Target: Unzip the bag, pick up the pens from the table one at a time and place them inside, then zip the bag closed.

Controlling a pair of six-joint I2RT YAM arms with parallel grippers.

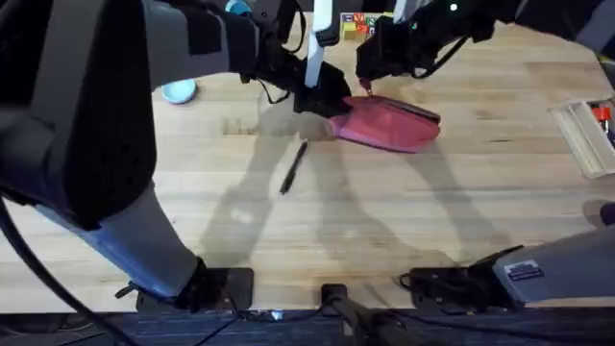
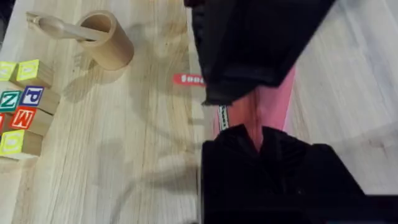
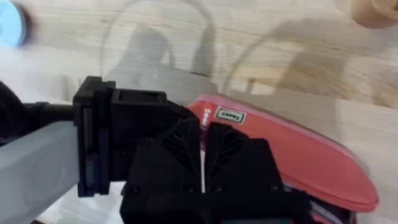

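table (image 1: 404, 221): broad plank top carrying everything but the pouch; the free boards on the base side of both grippers leave room to bring a pen up to the pouch.

bag (image 1: 389, 123): salmon-pink pouch held up above the far middle of the table, directly under both sets of jaws. One end sits at the left gripper, the zipper edge under the right one. It looks pinned at one end so the fabric does not slide while the zipper is worked.

left gripper (image 1: 325, 96): at the bag's end nearest the left arm. In the left wrist view pink fabric runs up between its dark fingers (image 2: 230, 155), so the jaws appear narrow, pinching the bag's end. My reading is that this is the anchor hold.

right gripper (image 1: 370, 82): poised over the bag's zipper edge, just across from the left jaws. In the right wrist view the two fingers (image 3: 180, 155) stand almost together with a thin slit between, by the white label. Whether they hold the pull tab, I cannot tell.

pen (image 1: 293, 167): slim and black, lying loose and slanted on the table, well apart from both jaws, on the base side of the left gripper. It waits untouched, since the bag has to open first.

step in hand: likely the unzipping stage.
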